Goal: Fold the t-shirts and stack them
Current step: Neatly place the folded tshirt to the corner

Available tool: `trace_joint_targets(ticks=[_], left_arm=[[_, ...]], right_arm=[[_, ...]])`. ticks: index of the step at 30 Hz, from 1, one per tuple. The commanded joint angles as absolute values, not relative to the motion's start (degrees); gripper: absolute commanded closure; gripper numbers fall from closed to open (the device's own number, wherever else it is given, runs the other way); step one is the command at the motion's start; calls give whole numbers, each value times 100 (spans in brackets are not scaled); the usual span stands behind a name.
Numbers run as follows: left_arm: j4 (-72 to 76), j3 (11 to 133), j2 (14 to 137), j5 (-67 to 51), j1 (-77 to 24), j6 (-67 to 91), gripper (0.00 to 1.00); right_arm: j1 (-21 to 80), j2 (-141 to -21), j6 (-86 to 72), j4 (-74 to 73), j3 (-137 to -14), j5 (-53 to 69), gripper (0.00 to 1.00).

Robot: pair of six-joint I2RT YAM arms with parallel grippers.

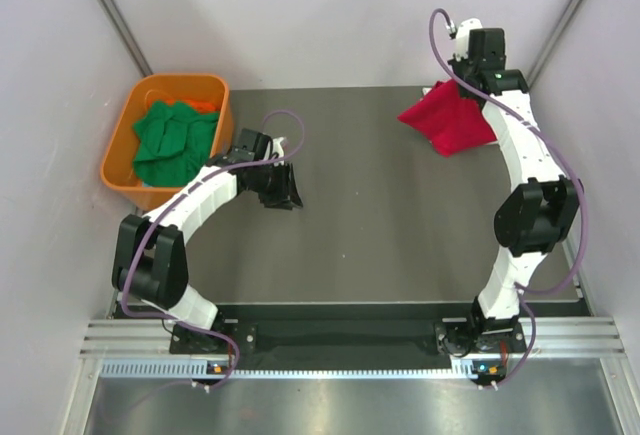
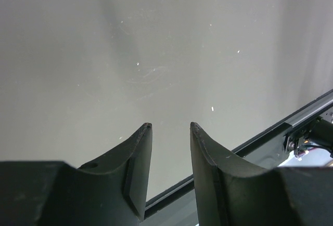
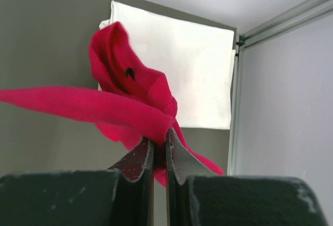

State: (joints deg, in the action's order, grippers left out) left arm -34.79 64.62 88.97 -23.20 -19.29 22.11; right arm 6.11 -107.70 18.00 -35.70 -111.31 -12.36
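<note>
Top external view, left to right: green t-shirts heaped in an orange tub, the left jaws parted and empty over bare tabletop, and at the far right corner the right jaws clenched on a bunched red t-shirt. Right wrist view shows a white t-shirt lying folded flat just beyond, so I judge stacking is in hand, and the red one next needs spreading squarely on it. No brand, label or writing is readable.

Note the red t-shirt, soft matt cloth, creased; the white t-shirt, smooth matt cloth; green t-shirts, matt cloth, in your smooth orange plastic tub; table, matt grey, finely scratched; left gripper fingers, matt black
</note>
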Motion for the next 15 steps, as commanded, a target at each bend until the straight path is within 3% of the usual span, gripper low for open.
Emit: trace_joint_targets(ticks=[1,15], left_arm=[[-3199,6407,8666,-2434,-1907,2145,60],[-3217,6416,8631,-2496,-1907,2136,60]], right_arm=[[668,-10547,1459,-3630,-11320,-1178,100],[870,-10230,1020,-4025,-11821,-827,100]])
